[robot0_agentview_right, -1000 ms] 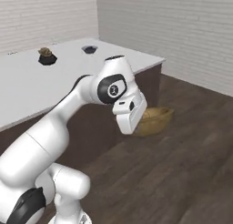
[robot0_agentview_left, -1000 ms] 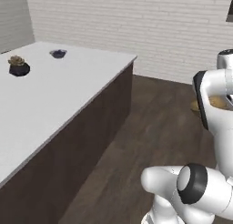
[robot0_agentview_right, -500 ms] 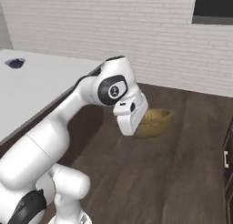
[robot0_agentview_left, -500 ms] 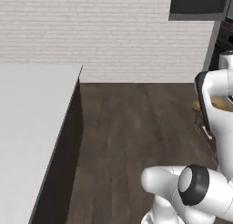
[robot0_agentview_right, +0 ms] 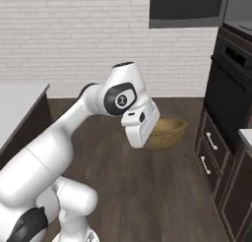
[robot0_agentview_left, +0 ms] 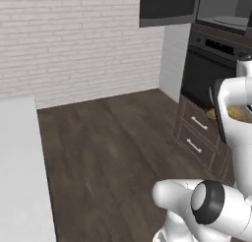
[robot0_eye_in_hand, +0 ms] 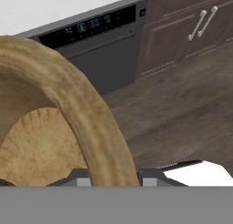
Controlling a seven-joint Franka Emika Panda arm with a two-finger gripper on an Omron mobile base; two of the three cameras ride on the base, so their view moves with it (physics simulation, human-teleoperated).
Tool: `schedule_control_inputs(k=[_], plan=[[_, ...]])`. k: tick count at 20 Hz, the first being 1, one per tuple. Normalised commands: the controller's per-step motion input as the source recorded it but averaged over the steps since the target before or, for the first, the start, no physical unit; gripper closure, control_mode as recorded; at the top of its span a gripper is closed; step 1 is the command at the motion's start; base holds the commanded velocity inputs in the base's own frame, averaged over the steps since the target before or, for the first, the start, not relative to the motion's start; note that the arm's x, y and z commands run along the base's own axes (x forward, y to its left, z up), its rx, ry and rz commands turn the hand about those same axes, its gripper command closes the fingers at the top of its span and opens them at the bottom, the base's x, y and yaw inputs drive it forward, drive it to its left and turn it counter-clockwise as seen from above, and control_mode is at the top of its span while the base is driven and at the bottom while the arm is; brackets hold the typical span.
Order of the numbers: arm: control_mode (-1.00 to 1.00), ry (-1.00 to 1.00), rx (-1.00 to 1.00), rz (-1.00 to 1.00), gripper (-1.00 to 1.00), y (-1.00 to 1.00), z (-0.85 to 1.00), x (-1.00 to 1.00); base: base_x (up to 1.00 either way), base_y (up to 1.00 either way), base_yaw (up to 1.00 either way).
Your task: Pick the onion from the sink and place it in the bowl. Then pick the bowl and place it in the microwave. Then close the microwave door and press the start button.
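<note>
The tan wooden bowl (robot0_agentview_right: 169, 132) hangs over the wood floor, and my gripper (robot0_agentview_right: 150, 129) is shut on its near rim. In the hand view the thick bowl rim (robot0_eye_in_hand: 75, 98) runs down between my fingertips, with the gripper (robot0_eye_in_hand: 113, 174) clamped around it. From the left base view a slice of the bowl (robot0_agentview_left: 237, 113) peeks out behind my arm. The microwave (robot0_agentview_left: 227, 10) sits high on the right, and its black door (robot0_agentview_left: 168, 7) stands swung open; the microwave door (robot0_agentview_right: 185, 8) also appears at the top. I cannot make out the onion, and the sink is out of view.
Below the microwave are a black oven (robot0_agentview_left: 211, 64) and dark drawers (robot0_agentview_left: 196, 134) with pale handles. The white counter (robot0_agentview_left: 19, 177) runs along the left, with its end (robot0_agentview_right: 19, 101) at left. The hand view looks at a dishwasher panel (robot0_eye_in_hand: 91, 27), dark cabinets (robot0_eye_in_hand: 195, 25) and wood floor.
The whole picture has swung as the base turned right: the counter slid off to the left, and the microwave and oven came into view. The arm holds the bowl in the same pose.
</note>
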Motion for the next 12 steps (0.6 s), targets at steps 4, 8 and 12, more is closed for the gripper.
schedule_control_inputs(k=[4, 8, 12], plan=[[1.00, 0.00, 0.00, 0.00, 1.00, 0.00, 0.00, 0.00, 1.00, 0.56, -0.59], [1.00, 0.00, 0.00, 0.00, 1.00, 0.00, 0.00, 0.00, 0.98, 0.68, -0.59], [1.00, 0.00, 0.00, 0.00, 1.00, 0.00, 0.00, 0.00, 0.95, 0.83, -0.56]])
